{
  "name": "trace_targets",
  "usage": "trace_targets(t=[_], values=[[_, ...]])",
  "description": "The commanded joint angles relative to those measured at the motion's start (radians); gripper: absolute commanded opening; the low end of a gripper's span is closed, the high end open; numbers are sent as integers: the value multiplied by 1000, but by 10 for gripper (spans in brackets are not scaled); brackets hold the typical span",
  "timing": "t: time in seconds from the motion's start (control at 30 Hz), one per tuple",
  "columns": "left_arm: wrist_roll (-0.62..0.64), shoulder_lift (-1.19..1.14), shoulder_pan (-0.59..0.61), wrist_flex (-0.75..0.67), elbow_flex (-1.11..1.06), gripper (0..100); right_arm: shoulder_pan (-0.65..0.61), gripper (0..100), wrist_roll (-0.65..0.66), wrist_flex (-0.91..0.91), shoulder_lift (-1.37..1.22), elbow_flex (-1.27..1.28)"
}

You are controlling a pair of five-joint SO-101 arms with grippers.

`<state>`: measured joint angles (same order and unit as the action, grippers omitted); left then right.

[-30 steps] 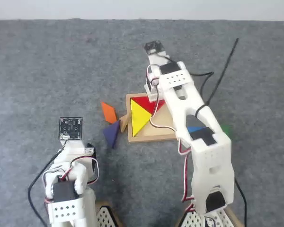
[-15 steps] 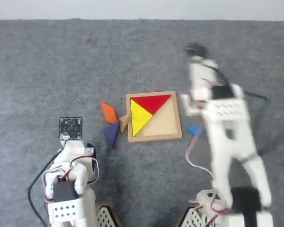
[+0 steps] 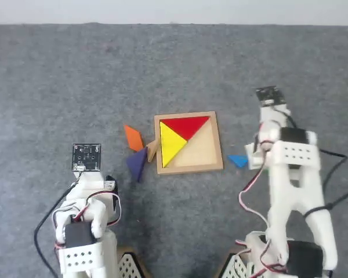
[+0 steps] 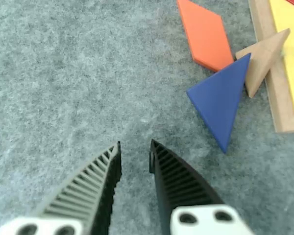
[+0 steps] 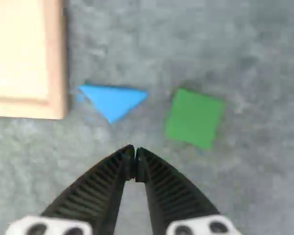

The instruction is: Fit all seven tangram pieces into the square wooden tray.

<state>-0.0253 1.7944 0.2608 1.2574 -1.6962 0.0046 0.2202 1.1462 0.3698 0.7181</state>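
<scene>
The square wooden tray (image 3: 207, 152) holds a red triangle (image 3: 187, 125) and a yellow triangle (image 3: 171, 143). To its left lie an orange parallelogram (image 3: 133, 138), a dark blue triangle (image 3: 137, 163) and a tan triangle (image 3: 152, 150) leaning on the tray's rim. My left gripper (image 4: 134, 146) hovers over bare carpet short of the dark blue triangle (image 4: 223, 100), narrowly open and empty. My right gripper (image 5: 131, 152) is shut and empty, just short of a light blue triangle (image 5: 112, 100) and a green square (image 5: 194, 117) right of the tray (image 5: 24, 58).
Grey carpet covers the whole table. The right arm (image 3: 287, 156) stands right of the tray, with the light blue triangle (image 3: 238, 160) between them. The left arm (image 3: 87, 191) sits at the front left. The orange parallelogram (image 4: 206, 33) and tan triangle (image 4: 264, 58) lie beyond the left gripper.
The right arm has swung from over the tray's far edge to the right side of the tray, uncovering the tray and the light blue triangle. The left arm has not moved.
</scene>
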Motion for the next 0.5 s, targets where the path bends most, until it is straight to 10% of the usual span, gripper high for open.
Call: trace_targets(t=[0.0, 0.47], values=[[-2, 20, 6, 3, 13, 93, -38, 9, -61, -93, 35, 55], [-2, 20, 6, 3, 13, 93, -18, 9, -58, -176, 35, 143]])
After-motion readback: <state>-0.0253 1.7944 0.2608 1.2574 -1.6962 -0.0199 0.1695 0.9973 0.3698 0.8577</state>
